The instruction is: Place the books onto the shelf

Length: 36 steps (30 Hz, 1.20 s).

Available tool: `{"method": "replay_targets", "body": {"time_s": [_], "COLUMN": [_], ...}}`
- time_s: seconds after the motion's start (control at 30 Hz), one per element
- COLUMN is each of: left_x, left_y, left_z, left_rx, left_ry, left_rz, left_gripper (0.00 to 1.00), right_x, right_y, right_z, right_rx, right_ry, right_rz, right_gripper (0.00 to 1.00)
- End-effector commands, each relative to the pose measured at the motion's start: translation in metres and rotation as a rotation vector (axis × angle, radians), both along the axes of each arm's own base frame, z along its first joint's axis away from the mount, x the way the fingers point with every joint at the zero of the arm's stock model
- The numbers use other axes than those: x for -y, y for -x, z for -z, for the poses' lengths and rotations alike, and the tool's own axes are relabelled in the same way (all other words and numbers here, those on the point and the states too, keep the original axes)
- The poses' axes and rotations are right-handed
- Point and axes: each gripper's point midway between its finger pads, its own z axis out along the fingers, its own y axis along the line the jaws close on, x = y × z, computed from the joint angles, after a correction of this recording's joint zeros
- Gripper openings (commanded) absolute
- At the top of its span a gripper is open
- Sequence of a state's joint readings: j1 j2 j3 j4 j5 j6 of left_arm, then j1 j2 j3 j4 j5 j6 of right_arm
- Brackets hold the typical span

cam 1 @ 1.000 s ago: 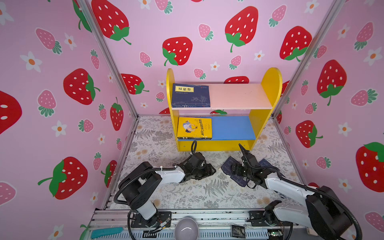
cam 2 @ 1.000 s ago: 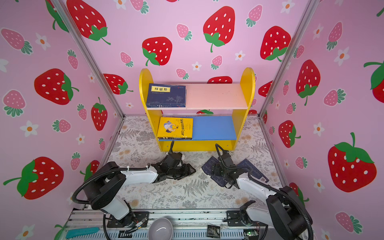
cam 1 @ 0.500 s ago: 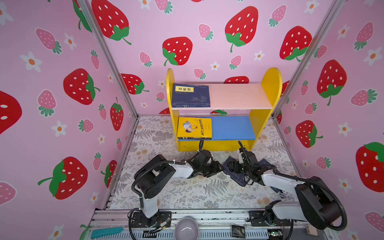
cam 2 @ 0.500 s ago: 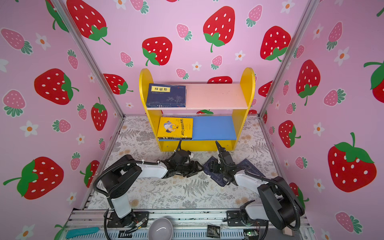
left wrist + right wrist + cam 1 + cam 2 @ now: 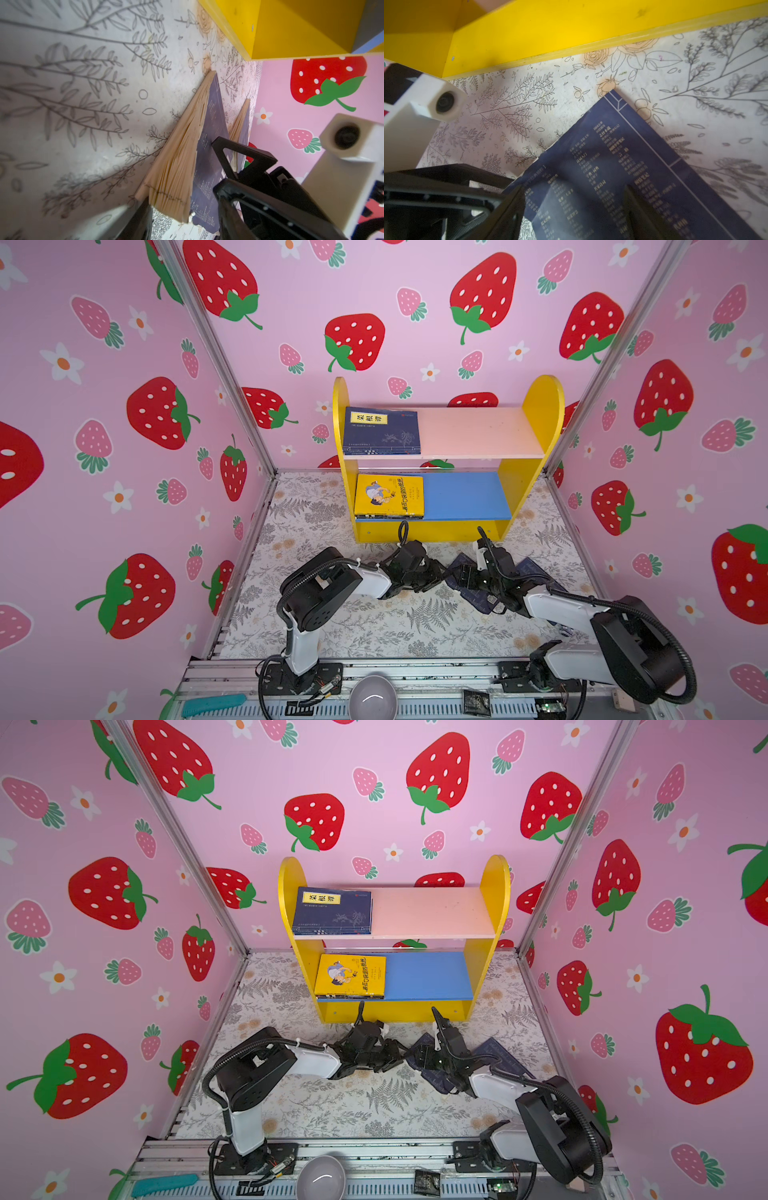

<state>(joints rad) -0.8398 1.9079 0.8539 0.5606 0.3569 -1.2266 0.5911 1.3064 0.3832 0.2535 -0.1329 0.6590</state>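
Note:
The shelf (image 5: 544,406) stands at the back, with a navy book (image 5: 381,431) on its pink board and a yellow book (image 5: 388,495) on its blue board. Two navy books (image 5: 480,601) (image 5: 536,568) lie on the floor in front. My left gripper (image 5: 441,572) is low at the nearer book's corner. In the left wrist view that book's fanned pages (image 5: 176,162) sit between the jaws of the left gripper (image 5: 180,207), which are still apart. My right gripper (image 5: 467,574) hovers open over the same cover (image 5: 623,145), fingers (image 5: 510,207) close above it.
The yellow shelf base (image 5: 550,37) is just behind both grippers. Strawberry-print walls close in the left, right and back. A grey bowl (image 5: 372,699) and a teal tool (image 5: 214,705) lie on the front rail. The two wrists nearly touch at mid-floor.
Both grippers have moved in toward the middle and met at the navy book on the floor. The left jaws have narrowed around its corner; the right jaws narrowed slightly.

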Motion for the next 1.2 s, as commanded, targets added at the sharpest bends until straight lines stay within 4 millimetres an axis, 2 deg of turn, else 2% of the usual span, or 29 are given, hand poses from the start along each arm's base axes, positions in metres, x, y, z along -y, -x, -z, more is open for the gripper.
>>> {"method": "replay_targets", "body": {"time_s": [0.0, 0.13, 0.3, 0.53, 0.7, 0.83, 0.9, 1.17], "left_x": [0.019, 0.024, 0.024, 0.026, 0.031, 0.038, 0.039, 0.033], "left_y": [-0.009, -0.009, -0.009, -0.010, -0.011, -0.009, -0.008, -0.007], "left_z": [-0.043, -0.049, -0.051, -0.033, -0.025, -0.014, -0.011, -0.007], "left_rx": [0.105, 0.107, 0.115, 0.103, 0.090, 0.054, 0.045, 0.051], "left_ry": [0.117, 0.157, 0.153, 0.108, 0.098, 0.073, 0.076, 0.026], "left_rz": [-0.004, -0.001, -0.003, 0.003, 0.020, 0.049, 0.049, 0.048], "left_gripper": [0.51, 0.44, 0.42, 0.38, 0.39, 0.46, 0.46, 0.32], "right_x": [0.017, 0.016, 0.015, 0.010, 0.008, 0.008, 0.010, 0.016], "right_y": [0.055, 0.056, 0.056, 0.054, 0.051, 0.051, 0.049, 0.043], "right_z": [0.048, 0.049, 0.051, 0.046, 0.039, 0.037, 0.035, 0.032], "right_rx": [-0.253, -0.256, -0.260, -0.250, -0.234, -0.230, -0.225, -0.210], "right_ry": [0.081, 0.074, 0.068, 0.045, 0.034, 0.037, 0.044, 0.052], "right_rz": [-0.035, -0.039, -0.041, -0.049, -0.050, -0.049, -0.041, -0.005], "right_gripper": [0.76, 0.76, 0.76, 0.76, 0.76, 0.76, 0.75, 0.74]}}
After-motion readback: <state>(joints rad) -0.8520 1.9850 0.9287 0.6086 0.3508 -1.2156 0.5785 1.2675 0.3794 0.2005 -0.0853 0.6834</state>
